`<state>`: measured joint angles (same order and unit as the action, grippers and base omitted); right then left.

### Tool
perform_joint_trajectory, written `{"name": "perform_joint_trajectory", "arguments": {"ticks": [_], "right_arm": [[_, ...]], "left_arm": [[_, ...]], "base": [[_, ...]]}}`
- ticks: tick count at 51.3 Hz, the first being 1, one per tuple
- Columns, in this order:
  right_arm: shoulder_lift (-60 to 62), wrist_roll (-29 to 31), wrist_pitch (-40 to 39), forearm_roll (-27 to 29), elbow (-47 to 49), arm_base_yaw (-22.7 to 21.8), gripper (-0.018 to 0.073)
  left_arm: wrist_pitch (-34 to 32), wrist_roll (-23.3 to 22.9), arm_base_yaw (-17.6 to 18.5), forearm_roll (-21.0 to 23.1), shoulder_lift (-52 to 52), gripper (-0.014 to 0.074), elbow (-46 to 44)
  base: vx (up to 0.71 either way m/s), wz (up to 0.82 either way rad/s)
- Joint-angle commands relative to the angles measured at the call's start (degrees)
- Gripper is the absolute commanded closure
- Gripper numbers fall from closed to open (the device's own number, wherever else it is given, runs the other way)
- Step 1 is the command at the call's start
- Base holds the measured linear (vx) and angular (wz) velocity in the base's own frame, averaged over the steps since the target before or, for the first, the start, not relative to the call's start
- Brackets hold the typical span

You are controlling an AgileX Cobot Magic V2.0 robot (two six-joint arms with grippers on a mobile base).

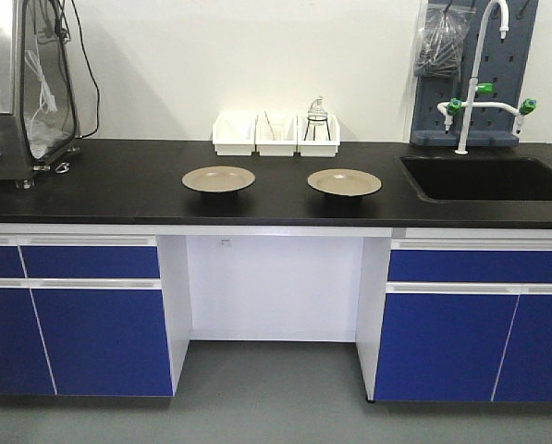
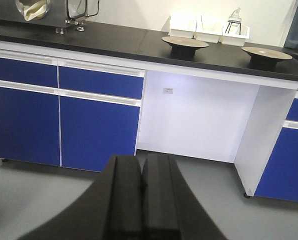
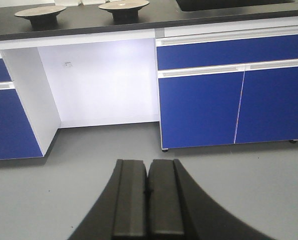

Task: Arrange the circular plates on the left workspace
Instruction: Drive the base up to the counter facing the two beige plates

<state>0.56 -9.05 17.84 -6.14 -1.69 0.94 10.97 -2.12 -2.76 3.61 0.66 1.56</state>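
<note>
Plates [image 1: 218, 178] sit apart on the desk [image 1: 109, 185]; left claw [image 2: 143, 197] and right claw [image 3: 148, 197], pressed together and low, should rise, spread, then take a rim squarely.

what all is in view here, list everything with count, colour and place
circular plates: 2, beige, side by side and apart on the countertop
countertop: 1, black, across the whole view
bins: 3, white, in a row at the wall behind the plates
sink: 1, black, recessed at the countertop's right end
tap: 1, white with green knobs, behind the sink
pegboard: 1, grey-blue, on the wall behind the tap
metal apparatus: 1, silver, countertop's left end
cabinet doors: several, blue, under the countertop
left end effector: 1, black, shut, above the floor
right end effector: 1, black, shut, above the floor
</note>
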Motion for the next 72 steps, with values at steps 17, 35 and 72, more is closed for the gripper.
{"name": "perform_joint_trajectory", "arguments": {"ticks": [17,35,72], "right_arm": [[0.79,0.27,-4.41,-0.80,-1.19,-0.32,0.0563],[0.79,0.27,-4.30,-0.80,-1.19,-0.32,0.0563],[0.79,0.27,-4.30,-0.80,-1.19,-0.32,0.0563]], "left_arm": [[-4.51,-0.53,0.27,0.02,0.32,0.0596,1.16],[-4.51,-0.53,0.27,0.02,0.32,0.0596,1.16],[-4.51,-0.53,0.27,0.02,0.32,0.0596,1.16]], "base": [[0.00,0.00],[0.02,0.01],[0.35,-0.01]]}}
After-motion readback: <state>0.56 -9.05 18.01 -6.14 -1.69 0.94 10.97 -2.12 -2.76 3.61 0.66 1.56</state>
